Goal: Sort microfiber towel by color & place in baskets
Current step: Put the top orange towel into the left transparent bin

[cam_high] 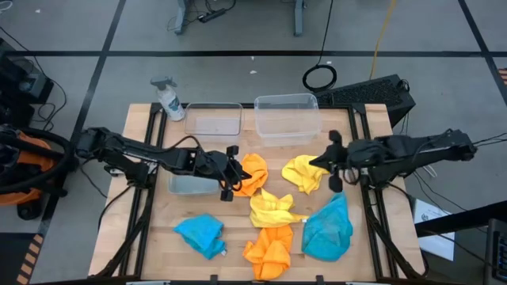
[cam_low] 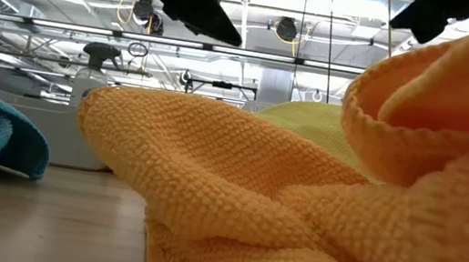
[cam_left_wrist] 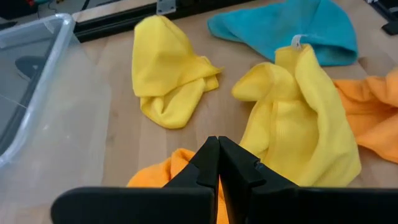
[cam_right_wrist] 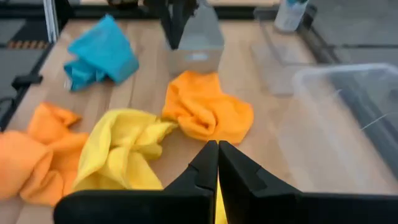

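Note:
Six microfiber towels lie crumpled on the wooden table: orange [cam_high: 253, 172], yellow [cam_high: 305, 174], yellow [cam_high: 273, 210], blue [cam_high: 200, 234], blue [cam_high: 329, 229] and orange [cam_high: 269, 253]. Two baskets [cam_high: 214, 120] [cam_high: 287, 116] stand at the far edge. A third basket [cam_high: 190, 184] sits under my left arm. My left gripper [cam_high: 238, 172] [cam_left_wrist: 217, 158] is shut, over the near edge of the middle orange towel [cam_left_wrist: 158, 177]. My right gripper [cam_high: 323, 162] [cam_right_wrist: 217, 158] is shut, just above the right yellow towel [cam_right_wrist: 221, 208]. Neither holds anything.
A white spray bottle [cam_high: 168, 99] stands at the far left corner beside the baskets. In the low view an orange towel [cam_low: 298, 204] fills the foreground and hides most of the table. Black rails [cam_high: 146, 198] [cam_high: 372, 214] run along both table sides.

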